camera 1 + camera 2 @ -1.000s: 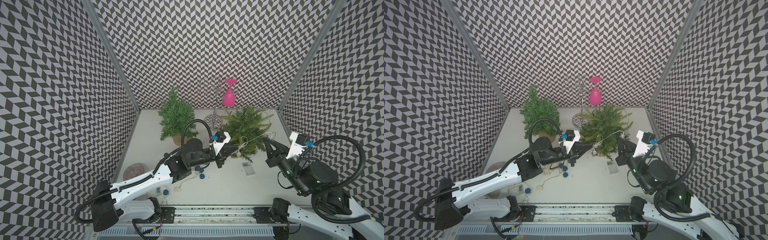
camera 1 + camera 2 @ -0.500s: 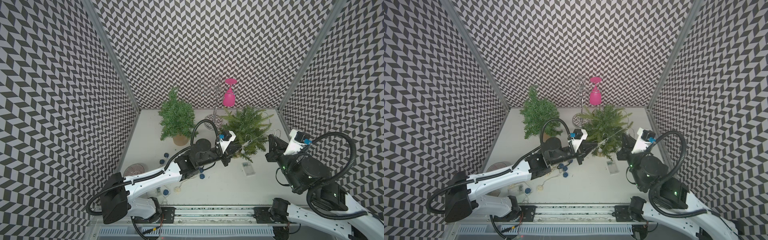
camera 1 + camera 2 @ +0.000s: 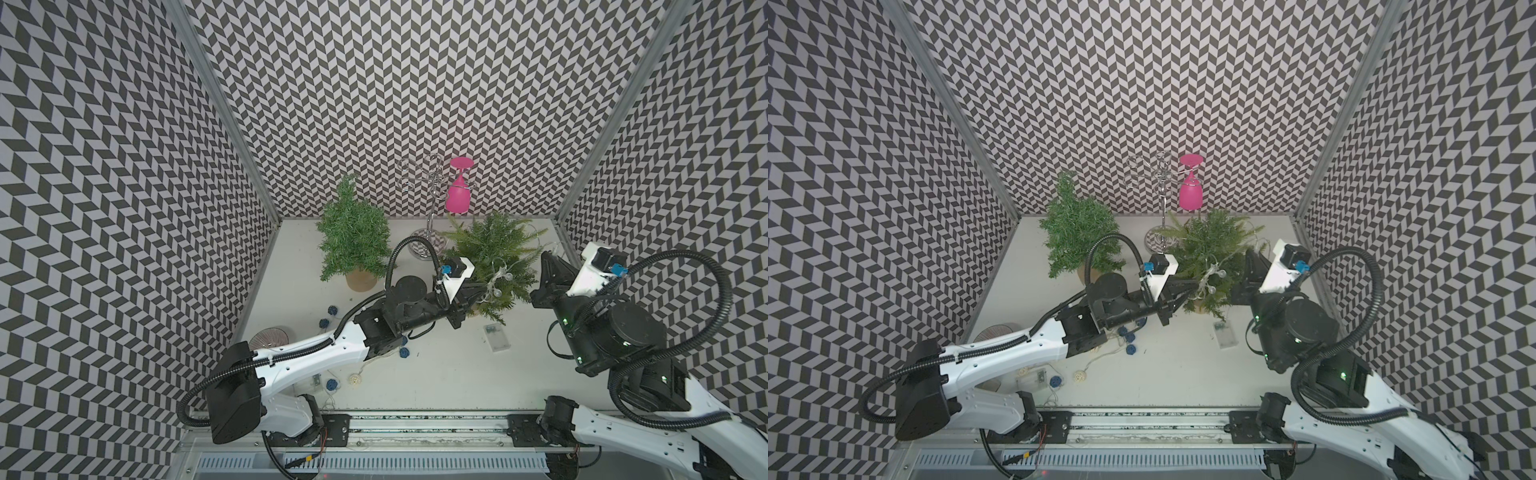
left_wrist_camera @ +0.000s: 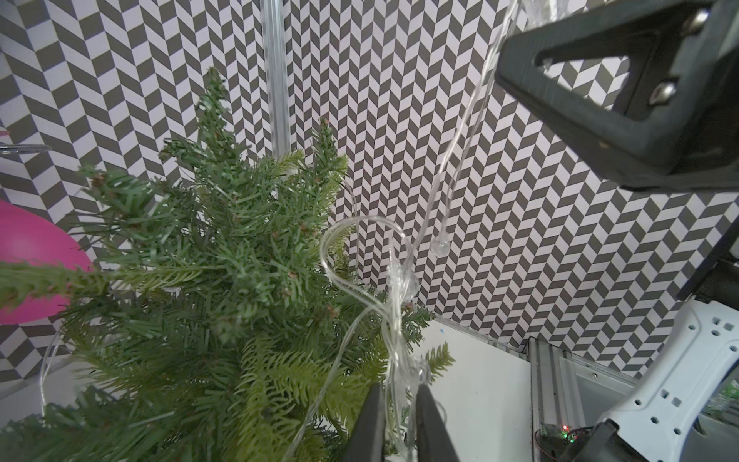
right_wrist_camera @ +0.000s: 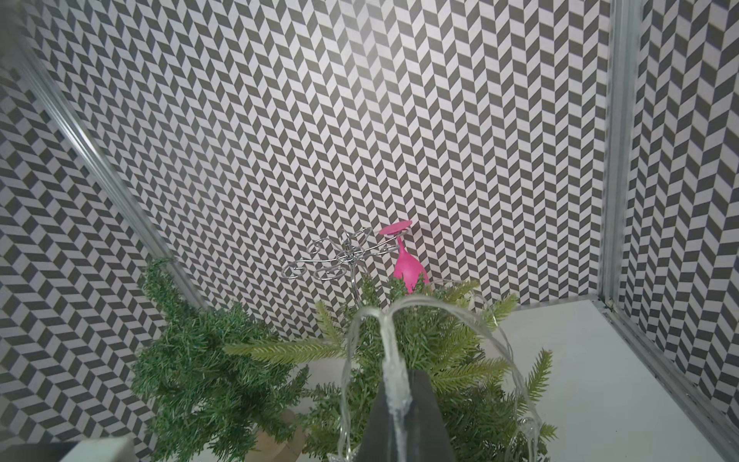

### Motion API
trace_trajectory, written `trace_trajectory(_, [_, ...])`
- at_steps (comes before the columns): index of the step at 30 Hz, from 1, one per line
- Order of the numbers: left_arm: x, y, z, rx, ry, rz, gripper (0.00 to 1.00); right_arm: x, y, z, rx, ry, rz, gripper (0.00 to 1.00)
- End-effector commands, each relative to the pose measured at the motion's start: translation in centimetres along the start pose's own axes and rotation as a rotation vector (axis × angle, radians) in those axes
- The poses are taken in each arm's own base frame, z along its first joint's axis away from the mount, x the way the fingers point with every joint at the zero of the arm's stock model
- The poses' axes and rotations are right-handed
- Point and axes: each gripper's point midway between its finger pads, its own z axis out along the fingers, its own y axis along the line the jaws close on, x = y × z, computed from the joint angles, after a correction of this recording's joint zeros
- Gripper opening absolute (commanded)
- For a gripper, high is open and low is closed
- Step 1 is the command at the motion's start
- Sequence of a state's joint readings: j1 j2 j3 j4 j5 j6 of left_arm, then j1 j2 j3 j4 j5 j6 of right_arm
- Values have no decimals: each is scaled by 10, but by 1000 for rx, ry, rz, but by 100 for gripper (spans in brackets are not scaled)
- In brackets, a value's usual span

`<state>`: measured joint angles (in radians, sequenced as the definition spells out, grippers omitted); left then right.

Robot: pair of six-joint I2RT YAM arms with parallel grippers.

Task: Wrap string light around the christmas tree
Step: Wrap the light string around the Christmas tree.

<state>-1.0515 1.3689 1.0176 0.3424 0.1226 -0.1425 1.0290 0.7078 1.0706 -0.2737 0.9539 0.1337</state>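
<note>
The christmas tree (image 3: 492, 249) stands at the back right of the table, with the clear string light (image 3: 500, 277) draped over its front and side. My left gripper (image 3: 483, 287) reaches into the tree's left side. In the left wrist view its jaws (image 4: 400, 406) stand a little apart, with a bundle of strands (image 4: 400, 280) running loosely between them. My right gripper (image 3: 544, 262) is close by the tree's right side, shut on a strand (image 5: 390, 344) that loops over the branches. A clear battery box (image 3: 496, 337) lies on the table in front of the tree.
A second small tree in a pot (image 3: 353, 237) stands to the left. Behind the trees a wire rack (image 3: 428, 187) holds a pink glass (image 3: 457, 197) upside down. Blue balls on a cord (image 3: 332, 310) and a ribbed disc (image 3: 268, 336) lie under the left arm.
My left arm has reached further right into the tree, and its jaws have parted slightly around the strands. The right gripper has moved back along the tree's right side, still holding its strand.
</note>
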Motion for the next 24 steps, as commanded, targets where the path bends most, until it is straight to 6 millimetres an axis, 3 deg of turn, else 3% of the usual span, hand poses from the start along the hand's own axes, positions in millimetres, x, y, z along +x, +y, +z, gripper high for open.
trace_trajectory(1, [-11, 1, 2, -17, -39, -3, 18, -5, 5, 12, 31, -29, -24, 0])
trace_trajectory(3, [-13, 4, -1, -37, -33, -5, 25, -2, 2, 19, 28, -20, -22, 0])
trace_trajectory(5, [-19, 7, -9, -66, -56, -8, 45, 0, -3, 25, 20, -22, -12, 0])
trace_trajectory(6, [-24, 8, -15, -74, -75, -9, 50, 4, -7, 30, 27, -17, -14, 0])
trace_trajectory(9, [-42, 9, -32, -104, -123, -11, 56, 15, -20, 42, 44, 6, -19, 0])
trace_trajectory(11, [-54, 9, -39, -113, -148, 0, 59, 16, -18, 45, -5, 8, -9, 0])
trace_trajectory(15, [-76, 16, -44, -174, -162, 31, 78, 14, -25, 41, 12, 13, 0, 0])
trace_trajectory(17, [-92, 24, -42, -233, -164, 62, 87, 19, -35, 42, 52, 18, -5, 0])
trace_trajectory(20, [-109, 35, -31, -301, -164, 133, 92, 21, -48, 46, 84, 32, 2, 0])
trace_trajectory(24, [-109, 50, 5, -344, -85, 247, 94, 10, -60, 41, 110, 28, 34, 0])
